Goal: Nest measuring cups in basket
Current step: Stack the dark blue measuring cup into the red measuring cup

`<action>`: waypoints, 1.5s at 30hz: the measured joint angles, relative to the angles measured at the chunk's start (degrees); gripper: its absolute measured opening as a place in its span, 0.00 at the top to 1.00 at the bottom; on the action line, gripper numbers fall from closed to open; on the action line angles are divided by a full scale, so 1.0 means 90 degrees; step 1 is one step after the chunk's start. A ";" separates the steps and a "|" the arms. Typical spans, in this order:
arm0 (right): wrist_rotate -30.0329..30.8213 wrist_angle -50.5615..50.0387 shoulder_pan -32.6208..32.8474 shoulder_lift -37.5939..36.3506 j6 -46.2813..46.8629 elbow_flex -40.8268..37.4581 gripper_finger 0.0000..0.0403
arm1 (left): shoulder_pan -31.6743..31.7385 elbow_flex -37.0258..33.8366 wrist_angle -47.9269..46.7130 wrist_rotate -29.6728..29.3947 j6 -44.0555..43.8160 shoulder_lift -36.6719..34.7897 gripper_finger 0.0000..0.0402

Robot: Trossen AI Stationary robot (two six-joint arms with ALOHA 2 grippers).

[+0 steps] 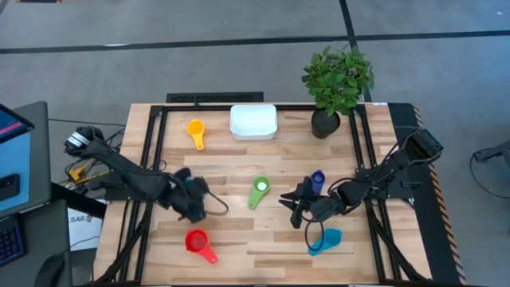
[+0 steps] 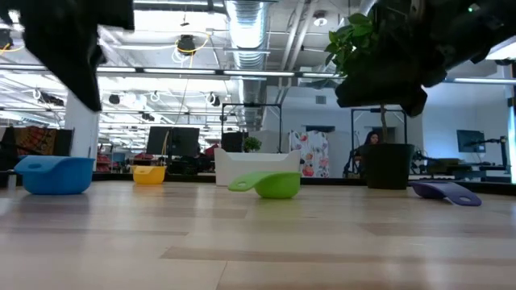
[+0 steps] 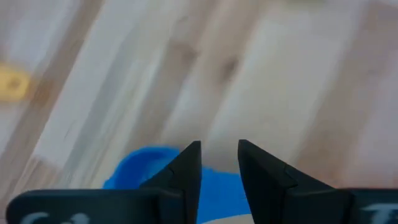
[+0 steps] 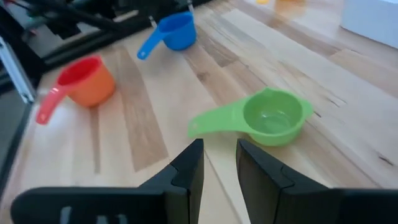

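Observation:
The white basket (image 1: 253,121) sits near the table's far edge. On the wood lie a yellow cup (image 1: 195,131), a green cup (image 1: 259,191), a dark blue cup (image 1: 317,182), a red cup (image 1: 198,243) and a light blue cup (image 1: 325,239). A blue cup (image 2: 55,175) rests on its base under my left gripper (image 1: 195,203), which hides it from above. That gripper (image 3: 219,146) hovers over it, fingers narrowly apart. My right gripper (image 4: 219,144) hangs above the table right of the green cup (image 4: 273,118), fingers narrowly apart and holding nothing.
A black pot with a green plant (image 1: 328,119) stands to the right of the basket at the far edge. A black frame (image 1: 151,159) runs along the table's left, right and far sides. Bare wood lies between the green cup and the basket.

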 joint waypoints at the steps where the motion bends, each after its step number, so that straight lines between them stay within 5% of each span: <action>1: -0.0002 -0.0074 -0.0036 0.0000 -0.0001 0.0000 0.70 | 0.0108 -0.0189 -0.0005 0.0043 -0.0135 -0.0164 0.77; 8: -0.0112 -0.0299 -0.0356 0.0000 -0.0001 0.0000 0.70 | 0.0877 -0.1242 -0.0457 0.0180 -0.1329 -0.1239 0.76; 15: -0.0213 -0.0353 -0.0494 0.0000 -0.0004 0.0000 0.70 | 0.1311 -0.1662 -0.0946 0.0682 -0.1482 -0.1635 0.71; 30: -0.0289 -0.0421 -0.0480 0.0000 0.0111 0.0000 0.70 | 0.1371 -0.1809 -0.0577 0.0745 -0.1734 -0.1488 0.67; 39: -0.0323 -0.0423 -0.0463 0.0000 0.0121 0.0000 0.70 | 0.1371 -0.1809 -0.0344 0.0799 -0.1827 -0.0697 0.67; 45: -0.0342 -0.0421 -0.0460 0.0000 0.0121 0.0000 0.70 | 0.1371 -0.1809 -0.0305 0.0817 -0.1827 -0.0505 0.80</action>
